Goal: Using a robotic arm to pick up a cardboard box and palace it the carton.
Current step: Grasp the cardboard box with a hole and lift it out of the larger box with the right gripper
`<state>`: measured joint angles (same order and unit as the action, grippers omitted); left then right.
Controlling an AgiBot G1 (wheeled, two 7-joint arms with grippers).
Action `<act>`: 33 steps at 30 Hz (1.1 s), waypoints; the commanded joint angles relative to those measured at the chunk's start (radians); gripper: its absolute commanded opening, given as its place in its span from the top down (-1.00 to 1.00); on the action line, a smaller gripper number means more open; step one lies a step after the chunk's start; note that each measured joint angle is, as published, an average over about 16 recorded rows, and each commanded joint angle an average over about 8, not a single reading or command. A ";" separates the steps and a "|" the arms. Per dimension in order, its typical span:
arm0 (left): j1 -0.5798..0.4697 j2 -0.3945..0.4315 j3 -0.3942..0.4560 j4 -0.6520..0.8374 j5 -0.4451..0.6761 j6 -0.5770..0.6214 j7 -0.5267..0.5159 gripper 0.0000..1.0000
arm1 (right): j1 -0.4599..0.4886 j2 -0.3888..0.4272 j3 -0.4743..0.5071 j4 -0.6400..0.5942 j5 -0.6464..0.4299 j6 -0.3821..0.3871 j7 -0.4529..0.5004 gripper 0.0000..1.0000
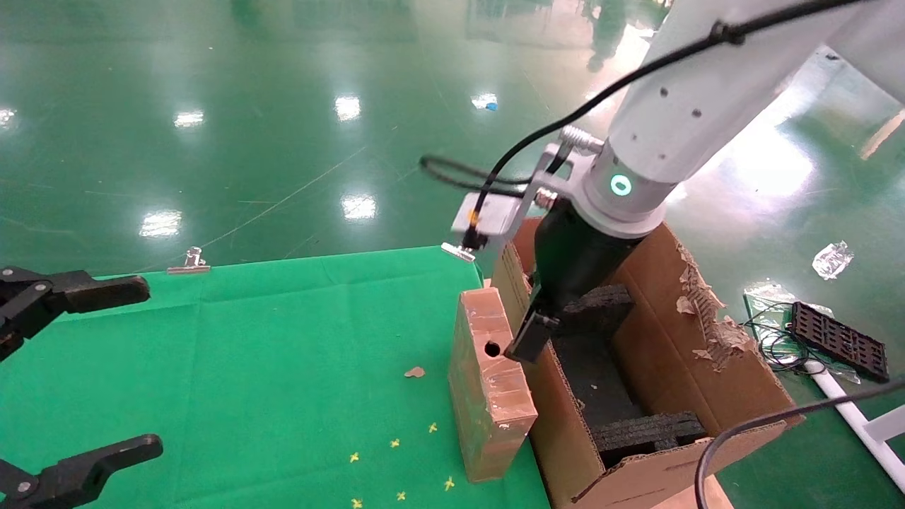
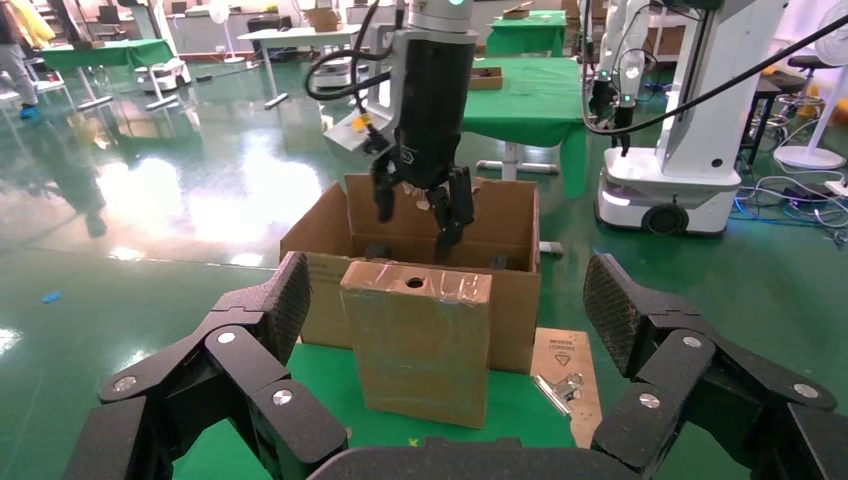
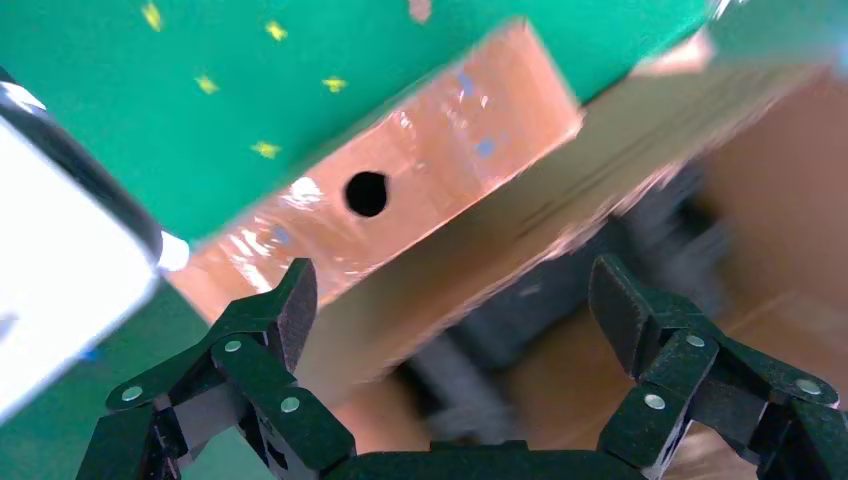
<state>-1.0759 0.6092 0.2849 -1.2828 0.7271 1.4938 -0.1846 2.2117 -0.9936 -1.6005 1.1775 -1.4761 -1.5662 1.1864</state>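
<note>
Beside the cardboard box (image 1: 488, 382), right end effector (image 1: 541, 329) gapes.

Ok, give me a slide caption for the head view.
Right pincer open above the carton, beside the upright cardboard box on the green table; left pincer open, idle.

A green-clothed counter (image 1: 269, 339) is carrying the cardboard box (image 1: 488, 385) standing at its right edge, small yellow marks (image 1: 396, 443) nearby, a cardboard scrap (image 1: 415, 372), and a clip (image 1: 189, 263) at its far edge.
</note>
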 commanded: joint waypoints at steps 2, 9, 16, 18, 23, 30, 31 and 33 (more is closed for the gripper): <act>0.000 0.000 0.000 0.000 0.000 0.000 0.000 -1.00 | 0.003 -0.009 -0.014 -0.081 0.051 -0.018 0.105 -1.00; 0.000 0.000 0.001 0.000 0.000 0.000 0.000 -1.00 | -0.022 -0.040 -0.082 -0.266 0.181 -0.014 0.169 -1.00; 0.000 0.000 0.001 0.000 -0.001 -0.001 0.001 -1.00 | -0.059 -0.086 -0.125 -0.382 0.210 0.010 0.201 -1.00; 0.000 -0.001 0.001 0.000 -0.001 -0.001 0.001 -1.00 | -0.069 -0.099 -0.130 -0.404 0.209 0.019 0.203 -0.81; 0.000 -0.001 0.002 0.000 -0.001 -0.001 0.001 -0.97 | -0.093 -0.123 -0.133 -0.446 0.213 0.035 0.195 0.38; 0.000 -0.001 0.002 0.000 -0.001 -0.001 0.001 0.43 | -0.110 -0.146 -0.143 -0.474 0.208 0.033 0.186 1.00; 0.000 -0.001 0.002 0.000 -0.002 -0.001 0.001 0.64 | -0.112 -0.148 -0.145 -0.476 0.206 0.033 0.186 1.00; -0.001 -0.001 0.002 0.000 -0.002 -0.001 0.001 0.89 | -0.115 -0.152 -0.148 -0.479 0.203 0.033 0.187 1.00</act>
<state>-1.0764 0.6082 0.2872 -1.2828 0.7254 1.4927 -0.1834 2.0973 -1.1439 -1.7482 0.7008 -1.2720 -1.5324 1.3739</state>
